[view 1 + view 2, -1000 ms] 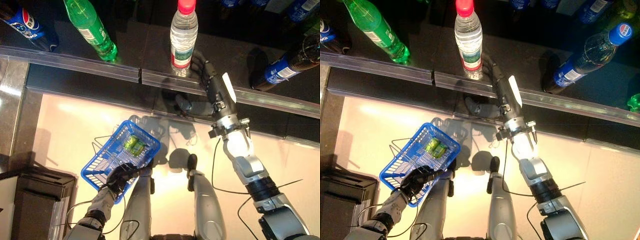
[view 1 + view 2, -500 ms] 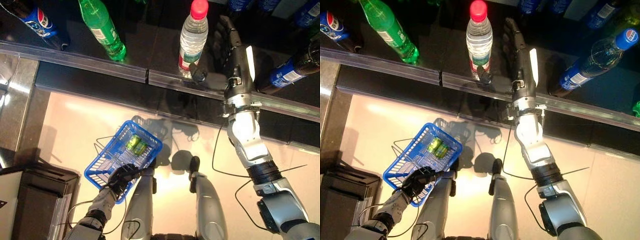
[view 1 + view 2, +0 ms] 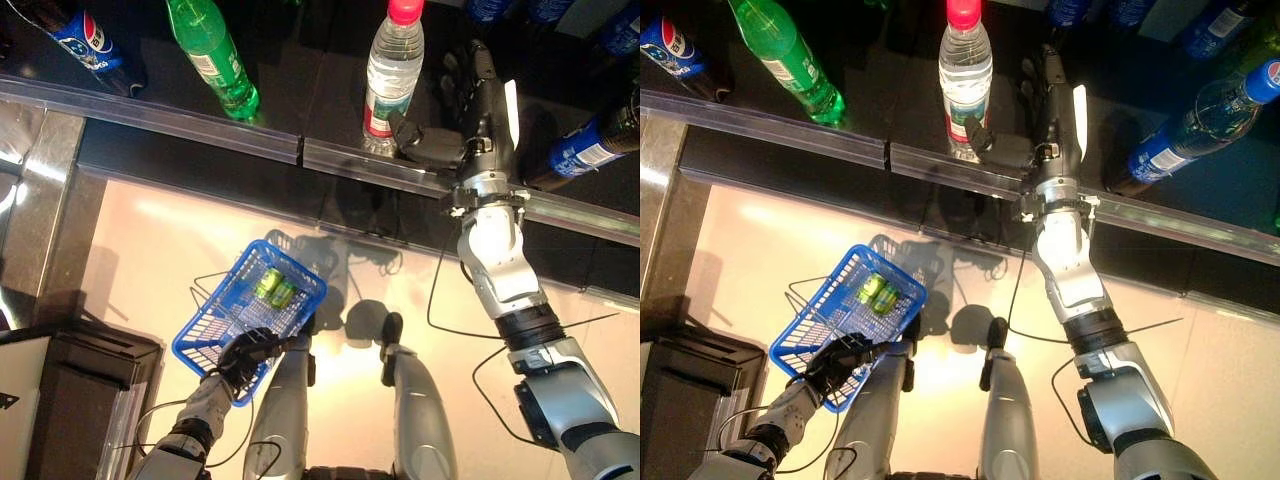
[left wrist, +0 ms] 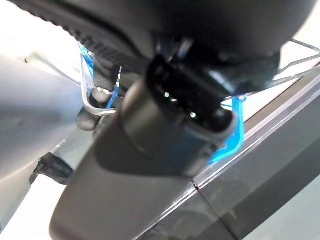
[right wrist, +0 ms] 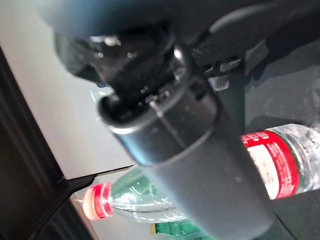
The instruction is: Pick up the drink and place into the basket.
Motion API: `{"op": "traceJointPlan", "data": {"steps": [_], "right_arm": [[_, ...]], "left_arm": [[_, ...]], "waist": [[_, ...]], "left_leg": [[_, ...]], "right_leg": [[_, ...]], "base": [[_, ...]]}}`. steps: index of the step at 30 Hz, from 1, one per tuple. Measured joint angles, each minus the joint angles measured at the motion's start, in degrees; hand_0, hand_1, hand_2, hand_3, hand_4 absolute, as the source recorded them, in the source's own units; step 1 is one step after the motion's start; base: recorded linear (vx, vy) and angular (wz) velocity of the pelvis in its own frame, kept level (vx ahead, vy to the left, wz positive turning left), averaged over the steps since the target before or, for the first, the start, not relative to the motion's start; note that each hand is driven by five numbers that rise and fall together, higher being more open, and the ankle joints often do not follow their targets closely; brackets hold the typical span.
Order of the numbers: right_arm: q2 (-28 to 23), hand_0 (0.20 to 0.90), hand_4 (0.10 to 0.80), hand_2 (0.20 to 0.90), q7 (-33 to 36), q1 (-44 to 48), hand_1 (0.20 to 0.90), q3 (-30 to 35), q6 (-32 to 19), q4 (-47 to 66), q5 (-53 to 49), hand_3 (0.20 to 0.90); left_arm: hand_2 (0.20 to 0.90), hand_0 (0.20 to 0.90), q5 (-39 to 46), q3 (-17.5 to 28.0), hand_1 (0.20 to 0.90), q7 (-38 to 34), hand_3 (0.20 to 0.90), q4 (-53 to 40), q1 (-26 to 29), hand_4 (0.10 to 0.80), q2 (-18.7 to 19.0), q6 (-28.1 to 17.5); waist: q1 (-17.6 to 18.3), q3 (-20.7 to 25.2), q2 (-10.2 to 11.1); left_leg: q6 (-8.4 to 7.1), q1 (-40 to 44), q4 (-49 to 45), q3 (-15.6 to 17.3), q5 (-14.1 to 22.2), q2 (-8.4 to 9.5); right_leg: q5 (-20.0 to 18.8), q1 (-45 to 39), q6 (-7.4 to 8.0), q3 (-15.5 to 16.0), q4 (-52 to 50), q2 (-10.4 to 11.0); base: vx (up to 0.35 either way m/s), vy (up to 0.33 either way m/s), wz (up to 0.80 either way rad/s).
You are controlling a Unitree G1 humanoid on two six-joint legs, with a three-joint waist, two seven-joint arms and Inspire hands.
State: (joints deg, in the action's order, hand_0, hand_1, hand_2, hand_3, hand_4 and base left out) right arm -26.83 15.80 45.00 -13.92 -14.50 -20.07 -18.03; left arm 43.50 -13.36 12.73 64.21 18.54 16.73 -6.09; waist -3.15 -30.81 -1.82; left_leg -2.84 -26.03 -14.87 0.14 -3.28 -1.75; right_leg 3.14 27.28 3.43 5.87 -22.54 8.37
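Observation:
A clear water bottle [image 3: 390, 60] with a red cap and red label stands on the dark shelf, just behind its front rail. My right hand [image 3: 478, 100] is open on the bottle's right side. Its fingers point straight back along the shelf, and its thumb [image 3: 418, 140] reaches toward the bottle's base. In the right wrist view the bottle [image 5: 280, 155] lies just past the thumb. Low on the left, my left hand [image 3: 245, 355] is shut on the wire handle of a blue plastic basket [image 3: 218, 325]. Two green cans [image 3: 273, 288] lie in it.
A green bottle [image 3: 210, 55] and a blue cola bottle [image 3: 85, 40] stand on the shelf to the left, another blue bottle [image 3: 590, 150] to the right. A clear rail [image 3: 200, 125] runs along the shelf front. A dark box [image 3: 80, 400] sits at lower left.
My right hand has risen from the shelf's front edge to beside the water bottle, and its thumb has swung in toward the base. The camera has shifted; the basket stays held.

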Motion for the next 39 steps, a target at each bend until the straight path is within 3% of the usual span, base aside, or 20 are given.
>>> {"op": "traceJointPlan", "data": {"steps": [23,39], "right_arm": [[-0.2,0.9,0.8,0.9,-5.8,5.7,0.9,-4.4,4.6,-3.8,-1.2,0.9],[-0.1,0.9,0.8,0.9,-7.8,7.1,0.9,-5.5,5.9,-3.8,-1.2,0.9]], "left_arm": [[0.3,0.3,0.3,-0.8,0.3,-0.1,0.2,0.0,0.0,0.1,0.0,1.5],[0.3,0.3,20.7,1.1,0.3,7.1,0.2,-0.2,-0.6,0.1,1.4,9.4]], "waist": [[-2.2,0.0,-0.3],[-3.2,0.0,-0.3]], "left_leg": [[-0.07,1.0,0.9,-0.7,-0.4,0.17],[-0.16,1.0,0.9,-1.7,-0.4,0.18]], "right_leg": [[0.0,-0.9,-0.01,0.7,0.2,0.2],[0.0,-1.9,-0.01,1.7,0.8,0.2]], "base": [[0.0,0.001,0.0],[0.002,-0.003,0.02]]}}
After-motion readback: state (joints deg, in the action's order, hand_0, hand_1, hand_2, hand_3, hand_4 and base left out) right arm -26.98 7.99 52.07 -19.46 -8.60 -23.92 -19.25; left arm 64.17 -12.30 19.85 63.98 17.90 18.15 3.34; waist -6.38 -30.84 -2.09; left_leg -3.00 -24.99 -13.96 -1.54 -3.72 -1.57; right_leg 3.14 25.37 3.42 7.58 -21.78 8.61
